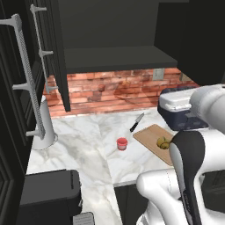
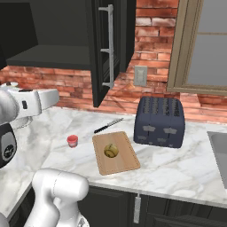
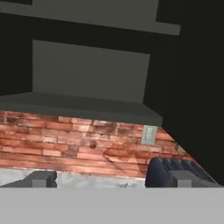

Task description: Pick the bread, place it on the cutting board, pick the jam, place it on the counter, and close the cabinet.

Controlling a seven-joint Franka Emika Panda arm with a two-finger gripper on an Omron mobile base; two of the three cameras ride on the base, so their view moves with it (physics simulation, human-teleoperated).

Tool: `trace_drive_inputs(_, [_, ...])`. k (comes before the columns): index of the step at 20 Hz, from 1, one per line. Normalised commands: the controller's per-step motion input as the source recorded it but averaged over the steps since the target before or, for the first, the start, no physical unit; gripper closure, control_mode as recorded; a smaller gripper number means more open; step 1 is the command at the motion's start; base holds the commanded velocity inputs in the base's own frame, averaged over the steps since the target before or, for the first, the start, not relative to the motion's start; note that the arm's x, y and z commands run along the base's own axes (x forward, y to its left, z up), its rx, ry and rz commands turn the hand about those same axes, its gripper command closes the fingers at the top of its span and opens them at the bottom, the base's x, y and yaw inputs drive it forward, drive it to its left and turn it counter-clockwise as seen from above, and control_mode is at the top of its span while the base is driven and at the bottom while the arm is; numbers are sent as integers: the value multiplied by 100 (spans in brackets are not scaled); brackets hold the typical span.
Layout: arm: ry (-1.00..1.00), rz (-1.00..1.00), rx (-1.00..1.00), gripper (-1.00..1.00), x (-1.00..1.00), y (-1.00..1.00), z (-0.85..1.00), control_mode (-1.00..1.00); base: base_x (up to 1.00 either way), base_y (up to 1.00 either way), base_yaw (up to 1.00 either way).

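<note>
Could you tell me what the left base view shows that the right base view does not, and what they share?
Only the left base view takes in the black appliance at the counter's near left corner.

Only the right base view takes in the window frame and the sink.

Both share the bread on the cutting board, the jam on the counter, the knife, the toaster and the open cabinet.

The cutting board (image 2: 116,153) lies flat on the counter (image 2: 177,170), near its front edge. On the board sits the bread (image 2: 111,150). Left of the board, apart from it, the jam (image 2: 72,141) stands on the counter. Just behind the board lies a knife (image 2: 108,125); right of the board and a little behind stands a toaster (image 2: 160,122). Above and behind the board hangs the cabinet (image 2: 104,48), its doors swung open.
</note>
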Motion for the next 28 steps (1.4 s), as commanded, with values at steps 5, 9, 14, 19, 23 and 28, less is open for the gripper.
trace_drive_inputs(5, [-17, 0, 0, -100, -31, 13, 25, -100, 0, 0, 0])
trace_drive_inputs(9, [-15, 0, 0, -100, -27, 16, 25, -100, 0, 0, 0])
trace_drive_inputs(14, [-11, 0, 0, -100, -26, 21, 17, -100, 0, 0, 0])
trace_drive_inputs(19, [-5, 0, 0, -100, -19, 23, 1, -100, 0, 0, 0])
trace_drive_inputs(23, [-3, 0, 0, -100, -19, 28, 0, -100, 0, 0, 0])
trace_drive_inputs(28, [-1, 0, 0, -100, -20, 27, 0, -100, 0, 0, 0])
